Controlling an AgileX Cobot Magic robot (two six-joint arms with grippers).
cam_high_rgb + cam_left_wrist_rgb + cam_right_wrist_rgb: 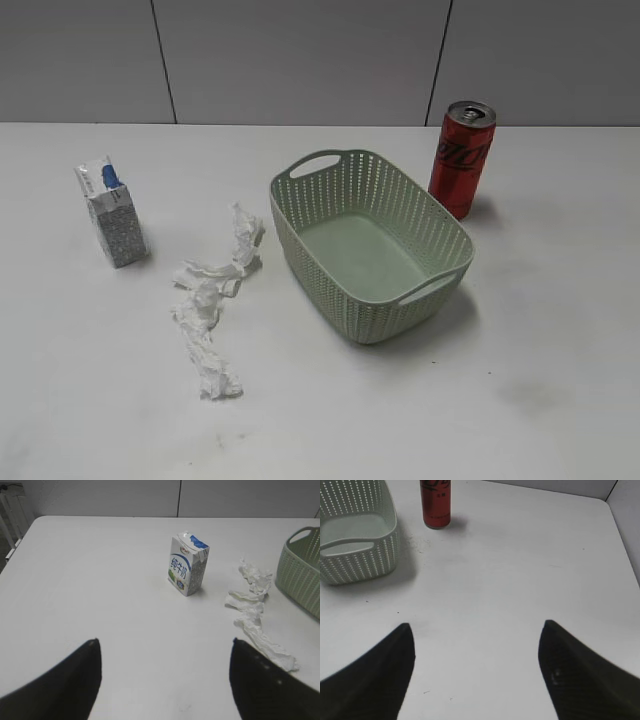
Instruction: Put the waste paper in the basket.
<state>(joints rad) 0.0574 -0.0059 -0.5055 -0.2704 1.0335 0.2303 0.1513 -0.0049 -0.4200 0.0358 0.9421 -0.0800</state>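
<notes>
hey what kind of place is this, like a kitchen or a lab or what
Most likely a lab or test bench, not a kitchen: a bare white table against a plain grey panelled wall, with only a few staged props on it, namely a green basket, a red can, a milk carton and crumpled waste paper.

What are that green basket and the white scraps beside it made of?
The basket looks like moulded plastic: matte sage green, with perforated weave-pattern walls and a smooth solid floor. The white scraps look like thin tissue paper, crumpled and twisted, with soft ragged edges.
</notes>
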